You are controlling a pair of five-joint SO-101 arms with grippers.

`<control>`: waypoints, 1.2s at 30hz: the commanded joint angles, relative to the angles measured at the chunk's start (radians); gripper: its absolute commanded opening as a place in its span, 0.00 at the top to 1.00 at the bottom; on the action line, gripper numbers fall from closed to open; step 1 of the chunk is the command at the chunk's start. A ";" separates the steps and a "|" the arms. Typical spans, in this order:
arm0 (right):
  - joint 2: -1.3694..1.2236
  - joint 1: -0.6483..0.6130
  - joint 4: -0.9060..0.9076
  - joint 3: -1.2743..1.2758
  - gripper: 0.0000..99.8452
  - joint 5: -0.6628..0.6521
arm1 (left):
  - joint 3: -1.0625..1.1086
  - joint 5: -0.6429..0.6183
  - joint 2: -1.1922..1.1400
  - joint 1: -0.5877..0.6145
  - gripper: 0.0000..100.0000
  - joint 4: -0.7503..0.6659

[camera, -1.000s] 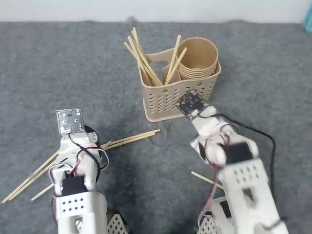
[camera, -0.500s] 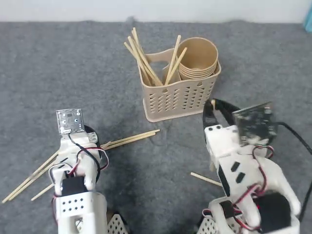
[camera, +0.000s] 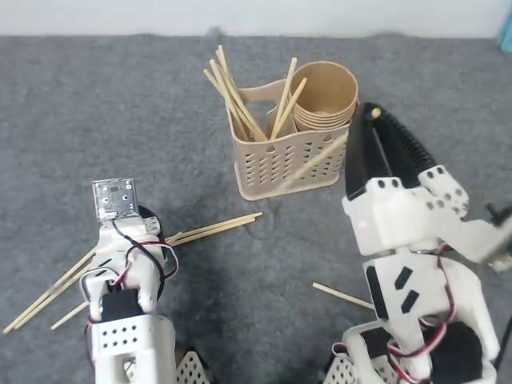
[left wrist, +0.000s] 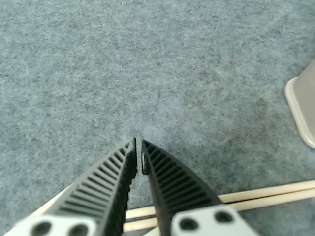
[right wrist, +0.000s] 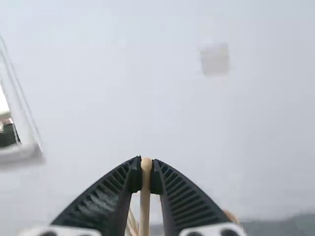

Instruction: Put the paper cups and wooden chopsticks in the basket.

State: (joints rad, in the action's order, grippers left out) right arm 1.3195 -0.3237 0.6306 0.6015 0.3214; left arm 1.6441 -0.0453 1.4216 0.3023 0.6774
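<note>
The beige basket (camera: pixel 276 164) stands at the back middle of the grey mat. It holds several wooden chopsticks (camera: pixel 232 92) and a stack of paper cups (camera: pixel 324 92). My right gripper (camera: pixel 370 112) is raised beside the basket's right side, shut on a chopstick (camera: pixel 316 160) that slants down across the basket's front. The right wrist view shows that chopstick (right wrist: pixel 144 196) pinched between the jaws of the right gripper (right wrist: pixel 144 169). My left gripper (left wrist: pixel 138 143) is shut with nothing in it, low over the mat above two chopsticks (left wrist: pixel 266 194).
Loose chopsticks lie on the mat: a pair (camera: pixel 216 228) in front of the basket, a bunch (camera: pixel 48 292) at the left, one (camera: pixel 340 294) by the right arm's base. The left arm (camera: pixel 128 272) stands at the front left. A basket corner (left wrist: pixel 302 108) is near the left gripper.
The right arm has swung up from low in front of the basket, lifting a chopstick to the basket's right side. The left arm has not moved.
</note>
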 commanded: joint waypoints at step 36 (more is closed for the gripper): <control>-0.811 -0.249 -0.344 0.028 0.92 -0.143 | -0.005 0.011 0.015 -0.005 0.99 -0.048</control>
State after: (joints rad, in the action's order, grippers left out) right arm 0.5570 -0.5155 0.2961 0.6214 0.2631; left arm 1.6441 -0.0453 1.4216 0.3007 0.6590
